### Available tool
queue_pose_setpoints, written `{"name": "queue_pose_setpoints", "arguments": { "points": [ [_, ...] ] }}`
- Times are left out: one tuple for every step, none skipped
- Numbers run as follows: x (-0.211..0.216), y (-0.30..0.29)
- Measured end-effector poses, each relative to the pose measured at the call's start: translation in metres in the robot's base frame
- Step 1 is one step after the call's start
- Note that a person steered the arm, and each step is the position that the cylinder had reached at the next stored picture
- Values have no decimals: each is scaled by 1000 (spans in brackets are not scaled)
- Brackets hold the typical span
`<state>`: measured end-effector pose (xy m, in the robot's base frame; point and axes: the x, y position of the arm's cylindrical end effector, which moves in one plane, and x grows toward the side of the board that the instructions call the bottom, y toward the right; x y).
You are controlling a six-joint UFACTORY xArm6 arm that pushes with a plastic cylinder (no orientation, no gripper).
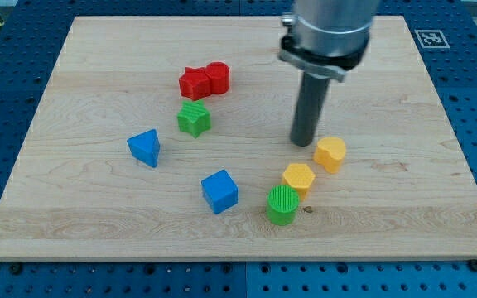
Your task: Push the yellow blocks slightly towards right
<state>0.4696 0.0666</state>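
Two yellow blocks lie right of the board's middle. One yellow heart-shaped block [330, 154] is the upper right one. The other yellow block [299, 178] lies lower left of it, touching a green cylinder [282, 204]. My tip [304, 143] is the lower end of the dark rod, standing just left of the upper yellow block and above the lower one, apart from both by a small gap.
A red star block [194, 83] and red cylinder [218, 77] touch near the top middle. A green star block [194, 119] lies below them. A blue triangle block [145, 147] and a blue cube [219, 191] lie to the left. The wooden board [73, 207] sits on a blue perforated table.
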Motion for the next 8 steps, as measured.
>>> {"name": "queue_pose_setpoints", "arguments": {
  "points": [
    [23,-42],
    [58,-53],
    [76,-47],
    [83,-34],
    [83,-13],
    [81,5],
    [69,13],
    [67,27]
  ]
}}
